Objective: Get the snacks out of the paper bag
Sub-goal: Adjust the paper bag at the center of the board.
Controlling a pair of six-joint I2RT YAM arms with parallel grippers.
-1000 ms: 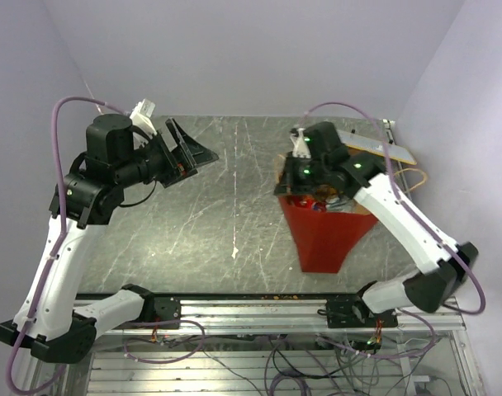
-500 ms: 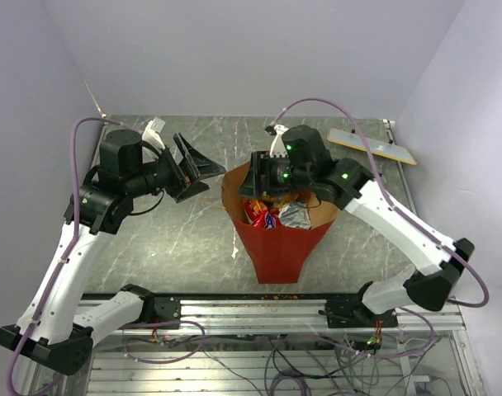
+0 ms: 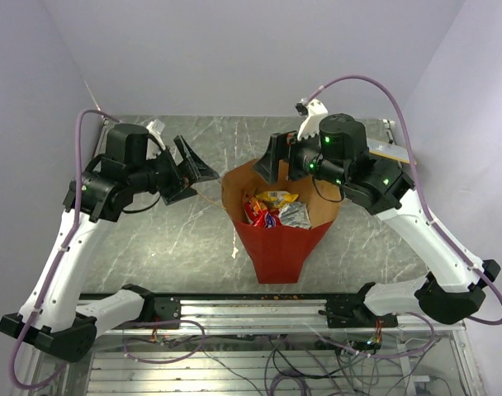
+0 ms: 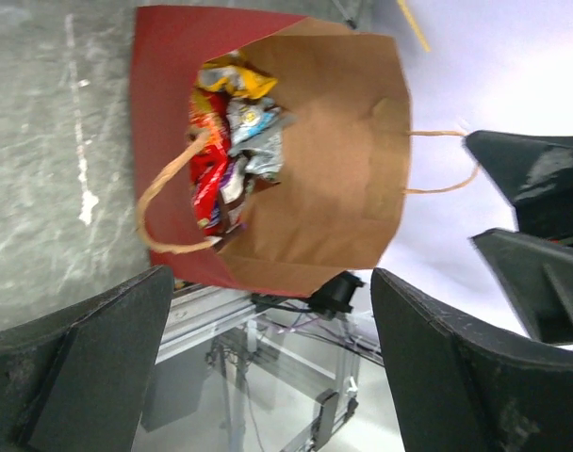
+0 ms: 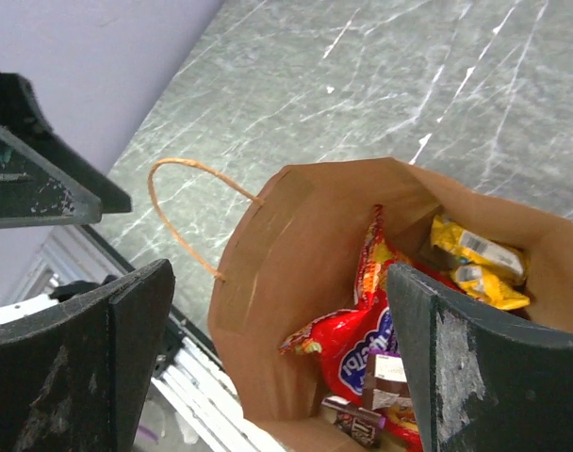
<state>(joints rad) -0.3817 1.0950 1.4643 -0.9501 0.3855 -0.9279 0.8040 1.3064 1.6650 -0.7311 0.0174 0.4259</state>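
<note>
The paper bag [image 3: 277, 244], red outside and brown inside, stands near the table's middle with its mouth open upward. The snacks [image 3: 272, 210] lie inside it. In the right wrist view they show as a shiny red chip bag [image 5: 362, 348], yellow bars [image 5: 475, 259] and a dark brown bar [image 5: 392, 375]. My right gripper [image 3: 273, 167] hangs open just above the bag's far rim and holds nothing. My left gripper [image 3: 200, 172] is open to the left of the bag, apart from it. One tan handle [image 4: 159, 212] loops out toward it.
A long flat grey strip with a yellow edge [image 3: 393, 152] lies at the table's far right, behind my right arm. The aluminium rail [image 3: 234, 302] runs along the near edge. Walls close in the table on three sides.
My right gripper dragged the bag from the right side toward the middle, then opened, let it go and lifted. My left gripper edged closer to the bag.
</note>
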